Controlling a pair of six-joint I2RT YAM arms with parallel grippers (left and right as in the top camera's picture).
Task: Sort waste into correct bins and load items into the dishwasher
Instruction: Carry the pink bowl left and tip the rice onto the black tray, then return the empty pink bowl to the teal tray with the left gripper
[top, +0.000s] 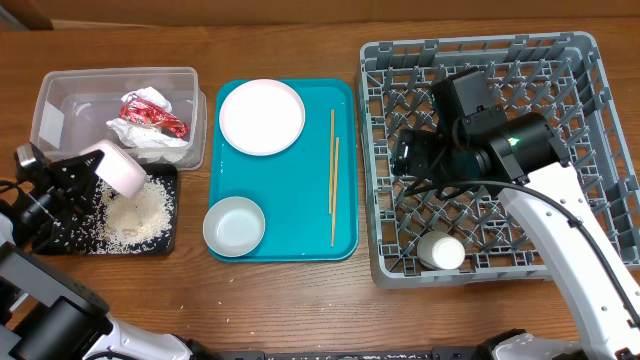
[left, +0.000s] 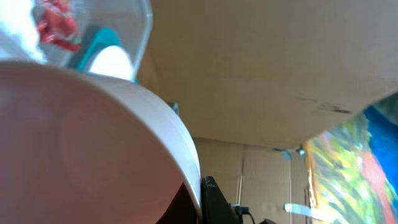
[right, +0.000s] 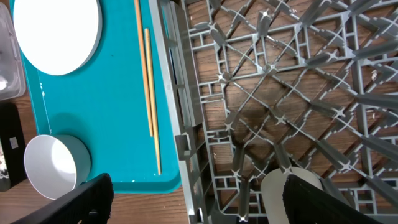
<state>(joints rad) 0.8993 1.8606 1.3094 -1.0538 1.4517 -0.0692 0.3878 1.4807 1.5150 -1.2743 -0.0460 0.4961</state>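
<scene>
My left gripper (top: 80, 172) is shut on the rim of a white-pinkish cup (top: 118, 168), held tilted over the black tray (top: 165, 240), where loose rice grains (top: 135, 215) lie. The cup fills the lower left of the left wrist view (left: 81, 137). The clear tub (top: 60, 90) holds the crumpled napkin with the red wrapper (top: 150, 115). A plate (top: 261, 116), the grey bowl (top: 234, 225) and two chopsticks (top: 333, 175) lie on the teal tray. My right gripper (top: 410, 155) is open and empty above the grey dish rack (top: 580, 60). The white cup (top: 441, 250) lies in the rack's front.
The teal tray (top: 300, 220) sits between the bins and the rack on the wooden table. In the right wrist view the rack's left wall (right: 177, 124) runs beside the tray's right edge, with the cup (right: 277, 190) near the right finger.
</scene>
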